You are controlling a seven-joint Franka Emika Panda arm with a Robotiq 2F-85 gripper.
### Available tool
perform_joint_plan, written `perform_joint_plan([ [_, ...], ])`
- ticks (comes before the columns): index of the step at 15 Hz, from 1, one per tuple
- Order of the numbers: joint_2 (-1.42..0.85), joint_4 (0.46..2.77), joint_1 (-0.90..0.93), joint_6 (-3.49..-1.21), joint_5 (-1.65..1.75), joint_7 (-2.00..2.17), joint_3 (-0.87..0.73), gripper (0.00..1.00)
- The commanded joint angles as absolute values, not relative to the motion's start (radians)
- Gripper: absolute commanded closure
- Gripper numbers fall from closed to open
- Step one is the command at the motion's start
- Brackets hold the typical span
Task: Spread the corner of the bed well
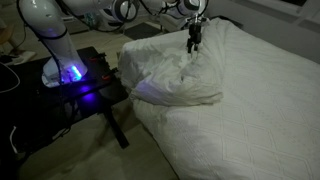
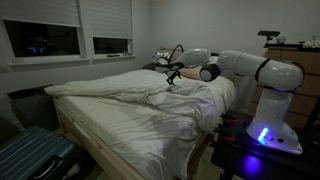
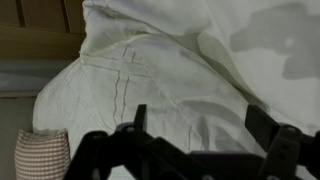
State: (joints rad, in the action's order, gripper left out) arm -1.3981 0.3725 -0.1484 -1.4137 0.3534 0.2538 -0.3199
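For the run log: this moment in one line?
gripper open, empty | over corner | corner bunched on bed

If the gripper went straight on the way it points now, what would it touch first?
Probably the puffy duvet corner: the open gripper points down at it, and the wrist view shows white fabric ahead. The gap is hard to judge.
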Motion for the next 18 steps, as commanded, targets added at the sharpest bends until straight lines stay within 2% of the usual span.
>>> perform_joint_plan([
  [1,-1.443,0.346,-0.152,-1.467,0.372,0.302,-0.349,0.00],
  [10,-1.475,0.409,-0.178,-1.739,0.393,0.294,-0.351,0.00],
  [14,-1.479,0.424,-0.194,-1.779,0.410,0.292,-0.352,0.00],
  [15,-1.479,0.426,-0.199,-1.776,0.404,0.282,-0.346,0.25],
  [16,-1.479,0.429,-0.203,-1.775,0.402,0.276,-0.344,0.27],
  [18,-1.480,0.428,-0.216,-1.782,0.390,0.270,-0.332,0.44],
])
